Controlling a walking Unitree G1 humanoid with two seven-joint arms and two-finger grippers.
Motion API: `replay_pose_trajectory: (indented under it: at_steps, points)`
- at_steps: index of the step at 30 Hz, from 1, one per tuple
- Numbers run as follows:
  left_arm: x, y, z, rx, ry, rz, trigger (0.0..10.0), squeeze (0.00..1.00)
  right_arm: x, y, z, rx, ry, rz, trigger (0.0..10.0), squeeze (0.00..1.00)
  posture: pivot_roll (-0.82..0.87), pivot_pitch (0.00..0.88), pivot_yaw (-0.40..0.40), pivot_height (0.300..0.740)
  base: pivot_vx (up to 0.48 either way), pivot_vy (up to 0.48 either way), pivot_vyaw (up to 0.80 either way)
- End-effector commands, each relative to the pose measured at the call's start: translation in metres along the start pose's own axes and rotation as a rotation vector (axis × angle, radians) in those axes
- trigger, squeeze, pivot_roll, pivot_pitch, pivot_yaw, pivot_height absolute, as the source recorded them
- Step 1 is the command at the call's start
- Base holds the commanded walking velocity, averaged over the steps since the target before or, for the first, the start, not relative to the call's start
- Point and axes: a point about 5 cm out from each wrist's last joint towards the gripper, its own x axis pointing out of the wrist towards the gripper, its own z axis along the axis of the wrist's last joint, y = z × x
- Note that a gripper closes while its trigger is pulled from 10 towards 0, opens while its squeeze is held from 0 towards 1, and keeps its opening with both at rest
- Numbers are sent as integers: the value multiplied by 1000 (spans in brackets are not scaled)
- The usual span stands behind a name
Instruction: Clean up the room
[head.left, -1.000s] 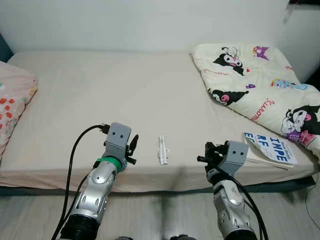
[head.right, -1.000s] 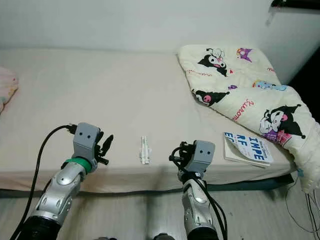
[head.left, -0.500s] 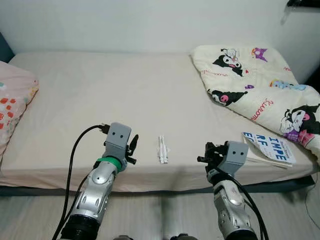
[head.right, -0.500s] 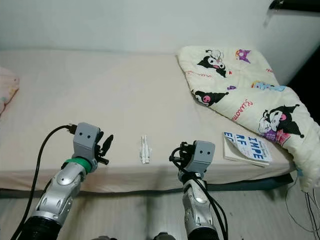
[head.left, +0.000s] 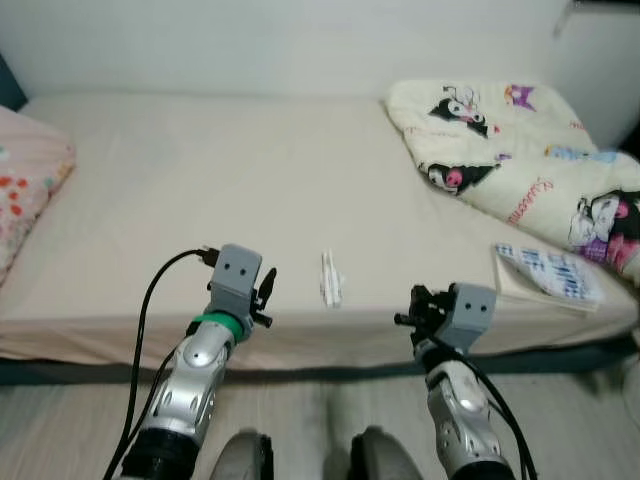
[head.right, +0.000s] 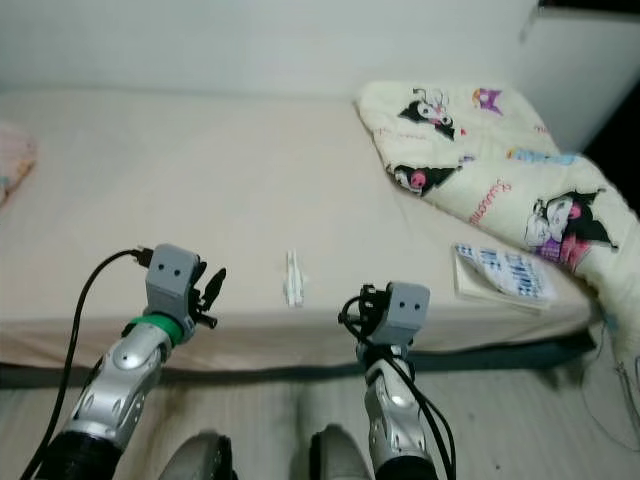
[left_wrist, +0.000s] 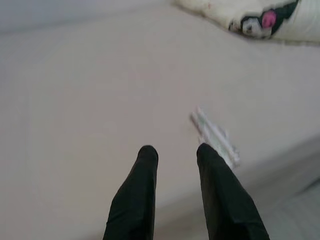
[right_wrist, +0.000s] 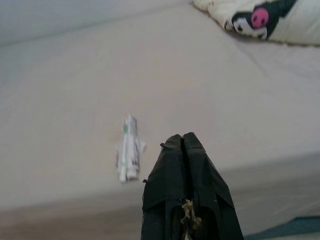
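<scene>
Left jaws: the left gripper (left_wrist: 175, 152) is released, a clear gap between its two black fingers, holding and touching nothing; it hangs above the near edge of the bed.
Right jaws: the right gripper (right_wrist: 183, 142) is clenched, fingers pressed together on nothing, also poised over the near bed edge.
Task item: the small crumpled white paper wrapper with green print (head.left: 330, 279) lies flat on the beige sheet, near the front edge, between the two grippers and apart from both.
Reason for posture: both arms are raised level ahead of the body, judged a ready stance while the robot squares up to the bed; the open left jaws, nearer the wrapper, suggest the likelier picking side.
Bed: the wide beige-sheeted bed (head.left: 200, 180) carries everything.
Other items: a cream cartoon-print quilt (head.left: 520, 150) is bunched at the right; a white paperback book with blue lettering (head.left: 548, 274) lies just beside its lower fold; a pink patterned pillow (head.left: 25, 185) sits at the left edge.
Image quality: head views are blurred.
</scene>
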Motion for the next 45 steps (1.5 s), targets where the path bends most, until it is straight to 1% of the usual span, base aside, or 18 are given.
replay_pose_trajectory:
  at_steps: [1, 10, 19, 22, 24, 26, 30, 32, 36, 37, 38, 39, 40, 41, 42, 43, 44, 45]
  points:
    - [-2, -2, -7, -1, 28, -8, 10000, 0, -4, -3, -5, -3, 20, -13, 10000, 0, -4, 39, 43, 600, 0, 0, 0]
    - [-2, -2, -8, -1, 30, -6, 10000, 0, -3, -4, -3, -48, 9, 8, 10000, 0, -3, 43, 41, 560, 0, 0, 0]
    - [-4, -2, -9, 0, 34, 2, 10000, 0, 8, -7, 12, -102, -35, 42, 10000, 0, 17, 71, 30, 515, 0, 0, 0]
    - [-7, -1, -9, 0, 34, 13, 10000, 0, 19, 4, 24, -131, -68, 140, 10000, 0, 35, 83, 20, 501, 0, 0, 0]
    - [-7, -1, -9, 0, 34, 13, 10000, 0, 19, 4, 24, -131, -68, 140, 10000, 0, 35, 83, 20, 496, 0, 0, 0]
    - [-9, 2, -9, 0, 32, 32, 10000, 0, 31, 18, 40, -130, -117, 229, 10000, 0, 49, 93, 13, 496, 0, 0, 0]
    - [-10, 3, -8, 0, 30, 42, 10000, 0, 38, 25, 48, -128, -141, 267, 10000, 0, 58, 100, 11, 496, 0, 0, 0]
    - [-12, 9, 0, 0, 5, 78, 10000, 0, 54, 35, 59, -89, -137, 300, 10000, 0, 105, 132, 5, 496, 0, 0, 0]
    - [-12, 9, 0, 0, 5, 78, 10000, 0, 54, 35, 59, -89, -137, 300, 10000, 0, 105, 132, 5, 496, 0, 0, 0]
    - [-13, 12, 5, 1, -12, 95, 10000, 0, 59, 36, 60, -77, -121, 301, 10000, 0, 112, 136, 4, 496, 0, 0, 0]
    - [-16, 21, 16, 15, -49, 125, 10000, 157, 65, 39, 58, -41, -86, 300, 10000, 0, 163, 159, -6, 496, 0, 0, 0]
    - [-20, 31, 27, 35, -84, 159, 10000, 898, 70, 41, 57, 0, -59, 295, 10000, 0, 190, 172, -13, 496, 0, 0, 0]
    - [-20, 31, 27, 35, -84, 159, 10000, 898, 70, 41, 57, 0, -59, 295, 10000, 0, 190, 172, -13, 496, 0, 0, 0]
    - [-25, 39, 35, 52, -110, 185, 10000, 1000, 73, 43, 57, 31, -40, 292, 10000, 0, 197, 175, -15, 496, 0, 0, 0]
    - [-33, 50, 45, 74, -138, 213, 10000, 1000, 77, 45, 57, 84, -11, 292, 10000, 251, 249, 195, -28, 496, 0, 0, 0]
    - [-39, 57, 51, 88, -155, 231, 10000, 1000, 80, 47, 57, 120, 7, 293, 10000, 412, 258, 199, -30, 496, 0, 0, 0]
    - [-39, 57, 51, 88, -155, 231, 10000, 1000, 80, 47, 57, 120, 7, 293, 10000, 412, 258, 199, -30, 496, 0, 0, 0]
    - [-44, 63, 56, 95, -168, 248, 10000, 1000, 82, 50, 56, 169, 38, 295, 10000, 1000, 271, 205, -34, 496, 0, 0, 0]
